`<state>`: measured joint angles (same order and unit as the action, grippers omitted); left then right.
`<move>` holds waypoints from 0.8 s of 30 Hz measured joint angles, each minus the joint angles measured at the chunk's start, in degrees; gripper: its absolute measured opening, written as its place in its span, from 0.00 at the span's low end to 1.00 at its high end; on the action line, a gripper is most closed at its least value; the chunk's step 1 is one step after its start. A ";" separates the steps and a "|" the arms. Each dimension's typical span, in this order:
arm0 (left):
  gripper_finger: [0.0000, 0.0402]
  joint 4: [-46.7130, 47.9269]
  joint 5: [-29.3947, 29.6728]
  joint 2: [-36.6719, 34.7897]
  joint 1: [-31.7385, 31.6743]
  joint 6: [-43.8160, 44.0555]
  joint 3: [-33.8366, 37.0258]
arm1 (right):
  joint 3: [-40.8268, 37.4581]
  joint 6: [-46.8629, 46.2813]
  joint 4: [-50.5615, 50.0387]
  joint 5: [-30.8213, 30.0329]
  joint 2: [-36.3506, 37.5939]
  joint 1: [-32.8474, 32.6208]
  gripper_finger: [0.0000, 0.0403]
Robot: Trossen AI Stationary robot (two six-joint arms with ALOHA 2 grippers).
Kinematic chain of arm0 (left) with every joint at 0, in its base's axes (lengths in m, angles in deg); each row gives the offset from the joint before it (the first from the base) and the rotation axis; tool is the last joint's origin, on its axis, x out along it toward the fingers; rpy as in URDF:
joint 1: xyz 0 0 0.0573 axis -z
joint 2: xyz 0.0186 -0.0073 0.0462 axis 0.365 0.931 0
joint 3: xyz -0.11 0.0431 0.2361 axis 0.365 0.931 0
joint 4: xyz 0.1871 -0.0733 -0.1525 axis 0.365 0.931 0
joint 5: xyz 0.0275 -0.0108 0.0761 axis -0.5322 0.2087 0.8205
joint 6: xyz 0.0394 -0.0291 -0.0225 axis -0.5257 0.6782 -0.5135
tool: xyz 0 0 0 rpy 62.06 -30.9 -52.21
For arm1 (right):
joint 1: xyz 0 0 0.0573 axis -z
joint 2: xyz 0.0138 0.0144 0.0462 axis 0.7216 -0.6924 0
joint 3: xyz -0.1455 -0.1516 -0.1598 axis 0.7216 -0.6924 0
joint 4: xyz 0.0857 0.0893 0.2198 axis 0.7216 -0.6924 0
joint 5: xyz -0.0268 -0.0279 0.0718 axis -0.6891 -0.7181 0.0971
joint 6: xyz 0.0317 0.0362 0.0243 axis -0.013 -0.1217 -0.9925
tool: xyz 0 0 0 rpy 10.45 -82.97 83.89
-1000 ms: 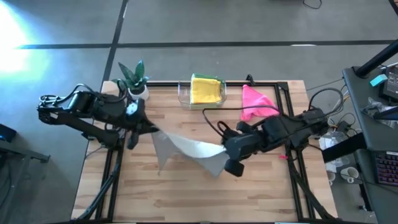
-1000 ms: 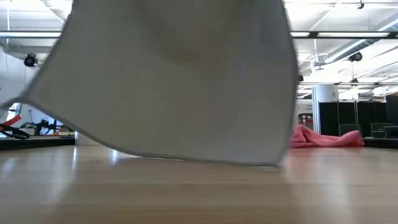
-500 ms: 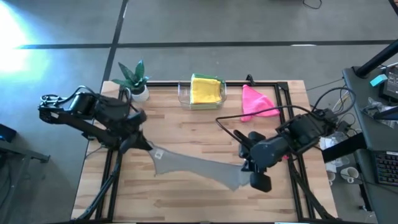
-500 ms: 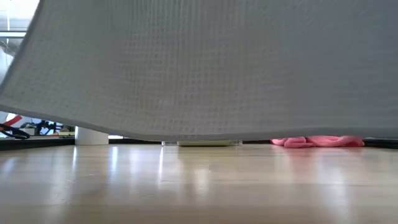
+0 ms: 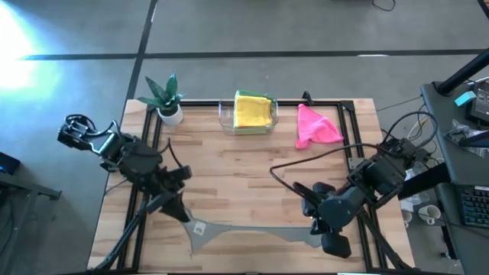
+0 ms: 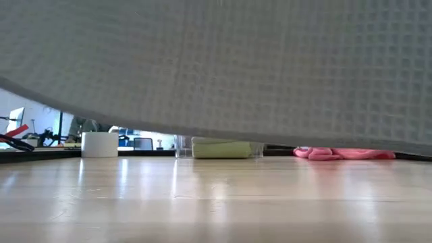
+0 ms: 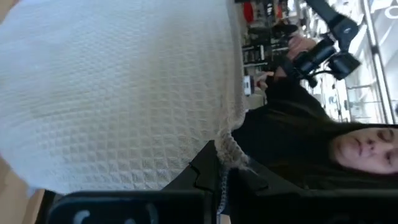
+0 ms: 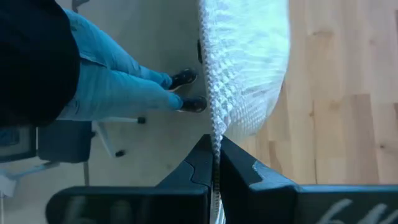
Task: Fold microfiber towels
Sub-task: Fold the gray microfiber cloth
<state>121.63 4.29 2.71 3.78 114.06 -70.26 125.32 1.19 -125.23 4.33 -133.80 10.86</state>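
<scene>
grey towel (image 6: 256, 61) cut off by low view's top, hiding both arms, tray (image 6: 219, 148) partly hidden

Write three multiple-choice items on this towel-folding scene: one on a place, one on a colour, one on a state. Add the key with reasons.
1. Where does the pink towel lie?
A. in the clear tray
B. on the table near its far right corner
C. under the plant

2. What colour is the towel stretched between the two arms?
A. grey
B. yellow
C. pink

3. How does the left pincer stand?
A. open above the tray
B. open beside the plant
C. shut on the towel's corner

Key: 1 B, it rests on bare wood right of the tray. 2 A, the grey towel spans both arms. 3 C, the wrist view shows cloth pinched between its fingers.
</scene>
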 joint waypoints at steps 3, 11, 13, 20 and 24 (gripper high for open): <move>0.00 0.36 0.27 1.09 0.77 1.20 0.26 | 0.00 0.26 -0.14 -0.12 0.01 -0.21 0.02; 0.00 0.98 0.28 2.10 -0.77 -2.68 2.16 | -0.23 6.35 -2.38 -5.51 0.10 1.39 0.02; 0.00 2.88 1.23 2.10 -2.18 -5.99 3.26 | -0.45 7.35 -2.40 -9.20 -0.18 2.57 0.02; 0.00 17.57 14.74 2.10 -8.47 -20.64 8.00 | -6.22 12.19 -2.27 -14.74 -1.52 6.81 0.02; 0.00 18.66 20.95 2.10 -12.55 -25.40 12.21 | -13.81 13.21 -2.30 -15.60 -1.50 9.35 0.02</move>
<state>140.29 25.24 4.81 -8.77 88.66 -58.05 111.52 14.40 -127.52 -11.28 -135.30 20.22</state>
